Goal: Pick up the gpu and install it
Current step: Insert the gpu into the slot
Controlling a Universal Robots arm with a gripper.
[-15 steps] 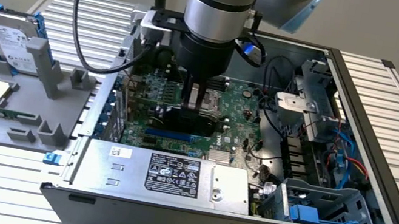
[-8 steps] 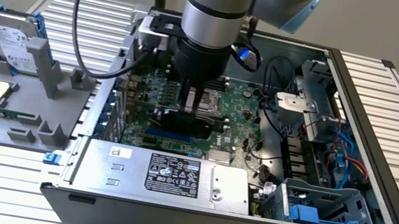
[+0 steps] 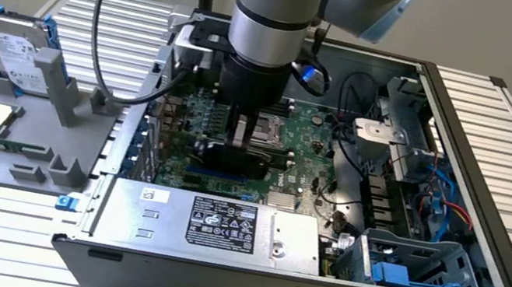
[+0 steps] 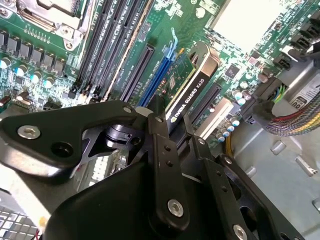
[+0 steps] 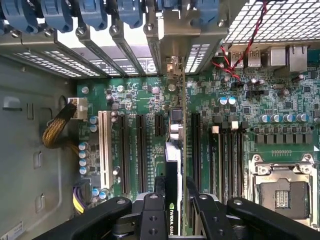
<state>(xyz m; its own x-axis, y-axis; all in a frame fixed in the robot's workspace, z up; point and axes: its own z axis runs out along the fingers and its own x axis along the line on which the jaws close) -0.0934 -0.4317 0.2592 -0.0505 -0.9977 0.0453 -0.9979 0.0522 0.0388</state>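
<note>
Your arm [image 3: 268,27] blocks the middle of the motherboard [image 3: 313,153] in the exterior view, and the frame's top cuts the arm off. In the second wrist view, the gripper [image 4: 172,145] covers the gpu [image 4: 192,82] at its near end (lower centre).

Hard drive [image 3: 11,49] upright in grey holder [image 3: 19,141]

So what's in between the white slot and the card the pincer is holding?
In the first wrist view, black slots sit on the green board between the white slot and the gpu, which the pincer grips.
</note>
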